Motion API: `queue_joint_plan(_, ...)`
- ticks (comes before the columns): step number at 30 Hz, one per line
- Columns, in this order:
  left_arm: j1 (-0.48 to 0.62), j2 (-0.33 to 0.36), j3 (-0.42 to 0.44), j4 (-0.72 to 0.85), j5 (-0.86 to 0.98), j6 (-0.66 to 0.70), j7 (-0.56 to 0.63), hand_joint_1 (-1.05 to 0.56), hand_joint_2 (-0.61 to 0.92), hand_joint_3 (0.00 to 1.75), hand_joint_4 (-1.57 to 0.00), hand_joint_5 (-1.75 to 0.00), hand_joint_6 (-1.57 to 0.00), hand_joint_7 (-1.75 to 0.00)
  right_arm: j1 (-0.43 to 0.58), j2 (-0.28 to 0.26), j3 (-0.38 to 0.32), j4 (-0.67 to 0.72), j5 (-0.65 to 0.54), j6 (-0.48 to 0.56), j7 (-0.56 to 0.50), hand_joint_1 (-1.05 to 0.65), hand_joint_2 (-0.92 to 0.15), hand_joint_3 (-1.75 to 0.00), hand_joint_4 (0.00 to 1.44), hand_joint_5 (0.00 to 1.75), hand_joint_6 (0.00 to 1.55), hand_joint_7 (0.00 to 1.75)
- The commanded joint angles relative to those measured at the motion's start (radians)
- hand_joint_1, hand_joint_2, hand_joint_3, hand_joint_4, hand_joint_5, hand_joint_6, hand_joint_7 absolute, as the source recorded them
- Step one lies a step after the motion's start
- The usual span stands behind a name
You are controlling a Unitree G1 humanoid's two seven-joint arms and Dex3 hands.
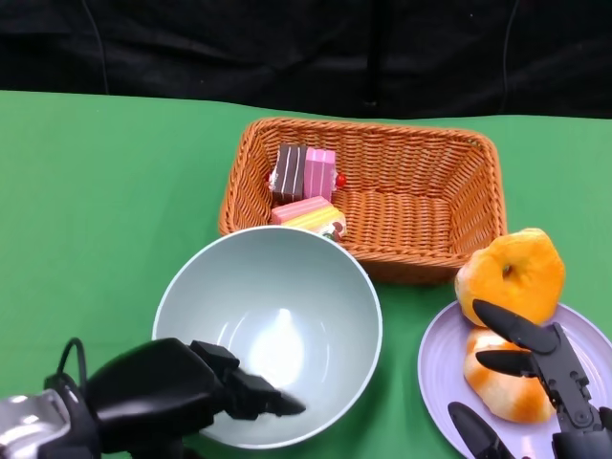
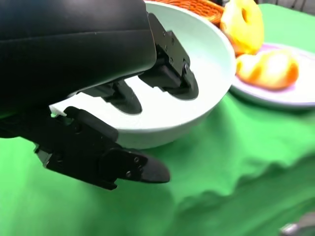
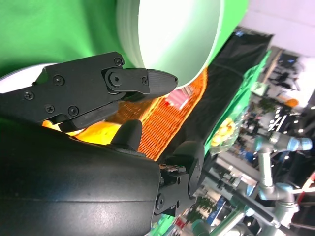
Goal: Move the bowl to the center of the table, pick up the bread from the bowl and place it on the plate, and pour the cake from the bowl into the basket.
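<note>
Unmarked left hand (image 1: pixel 182 392), plain bowl (image 1: pixel 287 287)

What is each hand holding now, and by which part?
Left hand holds nothing, open at the bowl's near rim; right hand holds nothing.

Green cloth-covered table surface (image 1: pixel 105 201) filling the frame, black fabric backdrop (image 1: pixel 191 43) along the top edge, cluttered workshop with grey robot arm (image 3: pixel 275 147) visible only in the right wrist view.
</note>
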Motion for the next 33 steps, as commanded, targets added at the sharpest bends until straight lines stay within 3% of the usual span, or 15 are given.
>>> queue_joint_plan(1,0.037,0.037,0.056,-0.09,-0.214,0.072,-0.123,-0.81,0.92,0.39,-0.23,-0.1,-0.25,0.0,-0.009,-0.031,0.009,-0.014,0.01,-0.065,0.028,-0.4,-0.89,-0.42,0.0,1.25,0.0,0.8)
queue_joint_plan(7,0.107,0.004,0.155,-0.172,-0.481,0.183,-0.213,-0.88,0.92,0.34,-0.27,-0.11,-0.3,-0.03,-0.027,-0.043,0.004,-0.007,0.032,-0.075,0.048,-0.41,-0.84,-0.44,0.0,1.3,0.0,0.85)
queue_joint_plan(13,0.165,-0.094,0.231,-0.16,-0.593,0.157,-0.209,-0.88,0.92,0.33,-0.37,-0.15,-0.38,-0.05,-0.044,-0.047,-0.003,-0.004,0.064,-0.084,0.072,-0.42,-0.81,-0.48,0.0,1.33,0.0,0.88)
queue_joint_plan(14,0.194,-0.144,0.247,-0.168,-0.628,0.162,-0.176,-0.88,0.92,0.33,-0.37,-0.15,-0.38,-0.05,-0.051,-0.048,-0.004,0.004,0.077,-0.1,0.074,-0.42,-0.8,-0.48,0.0,1.33,0.0,0.88)
queue_joint_plan(15,0.225,-0.197,0.264,-0.173,-0.661,0.16,-0.142,-0.79,0.92,0.27,-0.49,-0.21,-0.45,-0.07,-0.059,-0.049,-0.004,0.014,0.091,-0.121,0.076,-0.4,-0.76,-0.56,0.0,1.37,0.0,0.92)
queue_joint_plan(19,0.312,-0.348,0.317,-0.19,-0.74,0.132,-0.069,-0.58,0.92,0.25,-0.69,-0.33,-0.55,-0.09,-0.065,-0.037,0.01,0.03,0.149,-0.177,0.083,-0.33,-0.62,-0.82,0.0,1.47,0.0,1.06)
queue_joint_plan(22,0.36,-0.423,0.342,-0.223,-0.807,0.171,-0.041,-0.46,0.92,0.19,-0.7,-0.67,-0.71,-0.11,-0.057,-0.02,0.021,0.025,0.195,-0.188,0.087,-0.28,-0.58,-0.96,0.06,1.57,0.0,1.2)
queue_joint_plan(23,0.379,-0.451,0.352,-0.233,-0.811,0.177,-0.019,-0.44,0.92,0.18,-0.7,-0.71,-0.74,-0.11,-0.055,-0.013,0.021,0.02,0.2,-0.187,0.085,-0.27,-0.57,-0.98,0.07,1.59,0.0,1.22)
queue_joint_plan(27,0.422,-0.521,0.379,-0.251,-0.834,0.194,0.014,-0.24,0.92,0.22,-0.77,-0.92,-0.91,-0.18,-0.056,0.005,0.026,0.016,0.27,-0.19,0.095,-0.03,-0.38,-1.37,0.33,1.64,0.1,1.48)
queue_joint_plan(28,0.424,-0.53,0.384,-0.251,-0.84,0.196,0.011,-0.15,0.89,0.36,-0.76,-1.02,-0.95,-0.23,-0.062,0.01,0.027,0.024,0.288,-0.199,0.1,0.05,-0.35,-1.48,0.4,1.67,0.24,1.51)
queue_joint_plan(30,0.426,-0.544,0.394,-0.242,-0.836,0.189,0.005,-0.08,0.82,0.56,-0.76,-1.1,-0.99,-0.3,-0.065,0.026,0.041,0.026,0.347,-0.197,0.114,0.1,-0.38,-1.55,0.46,1.69,0.35,1.54)
queue_joint_plan(33,0.434,-0.553,0.407,-0.237,-0.808,0.185,0.007,-0.02,0.72,0.86,-0.77,-1.47,-0.83,-1.11,-0.067,0.044,0.044,0.029,0.356,-0.21,0.119,0.13,-0.44,-1.62,0.68,1.73,0.58,1.61)
